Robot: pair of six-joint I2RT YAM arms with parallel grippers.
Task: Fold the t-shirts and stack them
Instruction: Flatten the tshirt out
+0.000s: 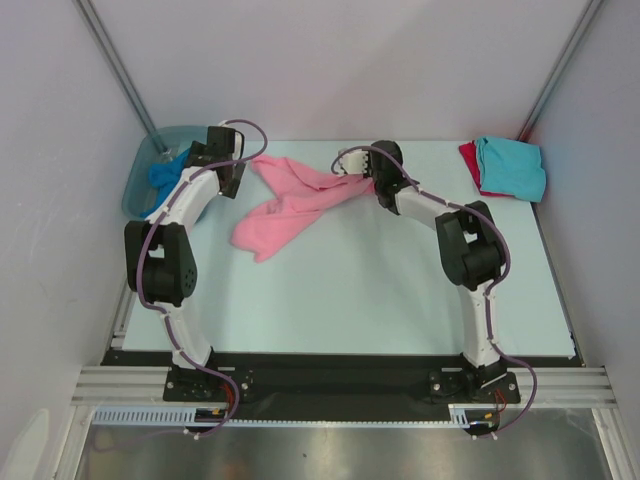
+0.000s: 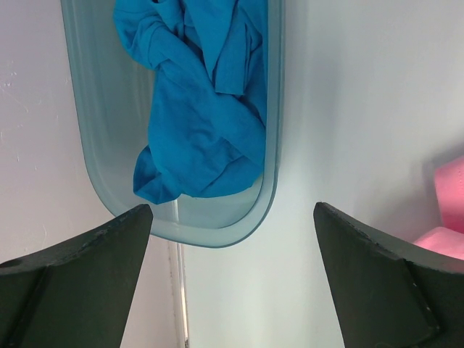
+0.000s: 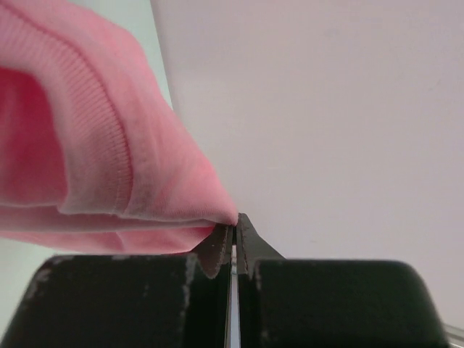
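The light pink t-shirt [image 1: 290, 200] lies crumpled across the back middle of the table, one end drawn toward my right gripper [image 1: 352, 165]. In the right wrist view that gripper [image 3: 235, 221] is shut, pinching a hemmed fold of the pink t-shirt [image 3: 87, 159] at its tips. My left gripper [image 1: 225, 165] hovers open and empty [image 2: 232, 210] at the edge of the tub. A brighter blue t-shirt [image 2: 199, 109] lies bunched inside the tub [image 1: 145, 185]. A folded turquoise t-shirt [image 1: 512, 167] rests on a red one [image 1: 468, 158] at the back right.
The translucent grey-blue tub [image 2: 254, 210] stands at the back left corner against the wall. White walls and slanted metal posts [image 1: 115, 65] enclose the table on three sides. A corner of pink cloth [image 2: 449, 210] shows at the right of the left wrist view.
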